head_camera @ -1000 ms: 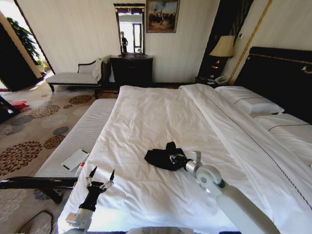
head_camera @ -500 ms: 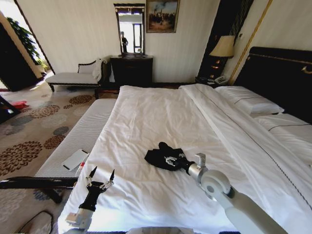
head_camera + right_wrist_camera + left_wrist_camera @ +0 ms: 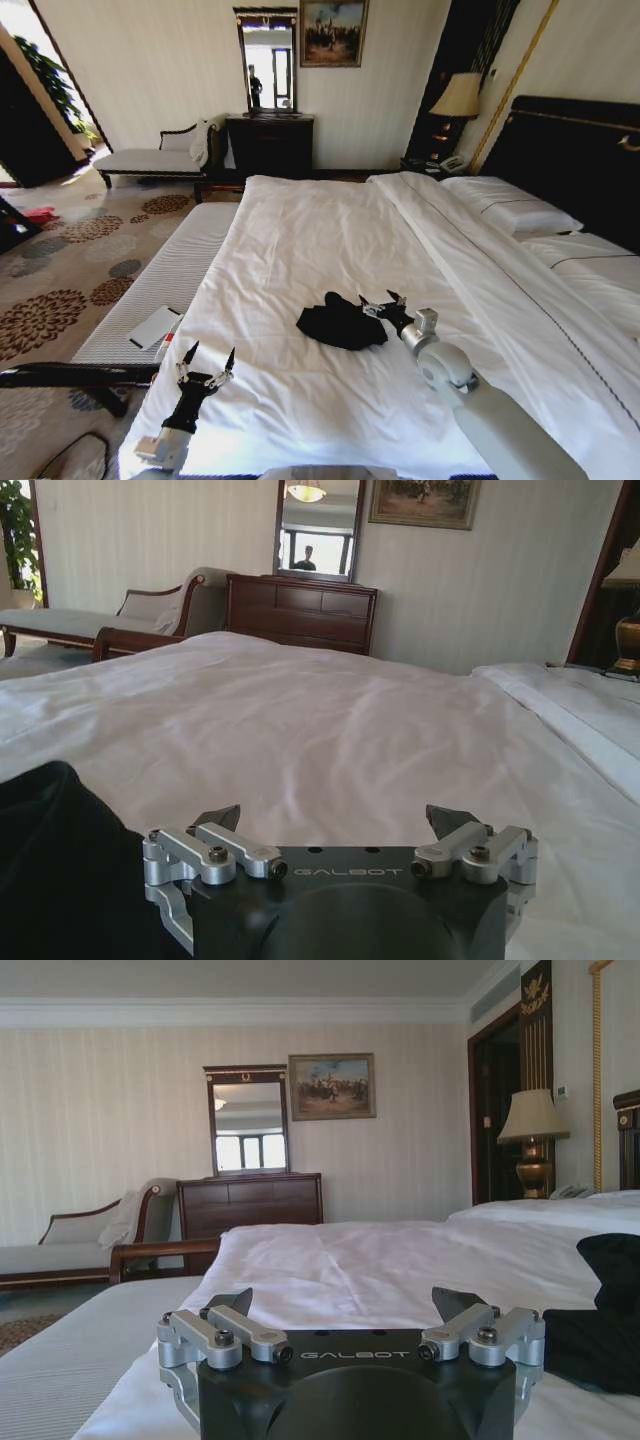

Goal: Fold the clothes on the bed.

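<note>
The clothes, one black T-shirt (image 3: pixel 338 326), lie crumpled in a small heap on the white duvet of the bed (image 3: pixel 320 240), toward its near end. My right gripper (image 3: pixel 381 301) is open just beside the heap's right edge, nothing between its fingers. The right wrist view has the open gripper (image 3: pixel 333 818) low over the duvet with black cloth (image 3: pixel 50 865) off to one side. My left gripper (image 3: pixel 209 358) stands open at the bed's near left corner, apart from the shirt. In the left wrist view its open gripper (image 3: pixel 348 1302) faces along the bed, the T-shirt (image 3: pixel 600 1310) farther off.
A pale striped bench (image 3: pixel 170 275) runs along the bed's left side with a white pad (image 3: pixel 154 326) on it. Pillows (image 3: pixel 510 212) and the dark headboard (image 3: pixel 580 160) are at the right. A chaise (image 3: pixel 160 155), dresser (image 3: pixel 270 145) and lamp (image 3: pixel 458 97) line the far wall.
My right gripper has let go of the T-shirt, opened, and drawn off to the right of the heap. The raised tuft of cloth still stands up. The left arm has not moved.
</note>
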Controlling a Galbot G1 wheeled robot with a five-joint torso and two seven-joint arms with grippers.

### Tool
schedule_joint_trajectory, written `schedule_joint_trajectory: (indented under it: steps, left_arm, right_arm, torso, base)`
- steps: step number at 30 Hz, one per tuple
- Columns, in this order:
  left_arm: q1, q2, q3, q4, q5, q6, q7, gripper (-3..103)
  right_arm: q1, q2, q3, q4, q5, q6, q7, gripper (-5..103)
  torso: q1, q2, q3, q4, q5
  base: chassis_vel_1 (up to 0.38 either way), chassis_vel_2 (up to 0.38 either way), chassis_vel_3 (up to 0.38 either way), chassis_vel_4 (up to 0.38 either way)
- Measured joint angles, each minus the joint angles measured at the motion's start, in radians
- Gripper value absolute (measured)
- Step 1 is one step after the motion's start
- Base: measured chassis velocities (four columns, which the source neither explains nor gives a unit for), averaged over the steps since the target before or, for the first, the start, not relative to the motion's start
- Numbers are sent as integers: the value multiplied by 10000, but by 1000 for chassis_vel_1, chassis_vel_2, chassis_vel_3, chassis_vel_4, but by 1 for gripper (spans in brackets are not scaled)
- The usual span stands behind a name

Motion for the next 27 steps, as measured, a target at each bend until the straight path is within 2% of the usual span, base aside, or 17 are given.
schedule_joint_trajectory:
  steps: [9, 17, 27]
  left_arm:
    - [0, 0, 0, 0, 0, 0, 0, 100]
    - [0, 0, 0, 0, 0, 0, 0, 100]
    - [0, 0, 0, 0, 0, 0, 0, 100]
  right_arm:
    - [346, 302, -1321, -99, -429, -33, -38, 100]
    - [1360, 352, -2962, -399, -437, -136, -48, 100]
    - [1798, 525, -3918, -1277, -602, -133, -26, 100]
  torso:
    - [0, 0, 0, 0, -2]
    - [-1, 0, 0, 0, -4]
    - [-1, 0, 0, 0, -2]
  base:
    - [0, 0, 0, 0]
    - [0, 0, 0, 0]
    - [0, 0, 0, 0]
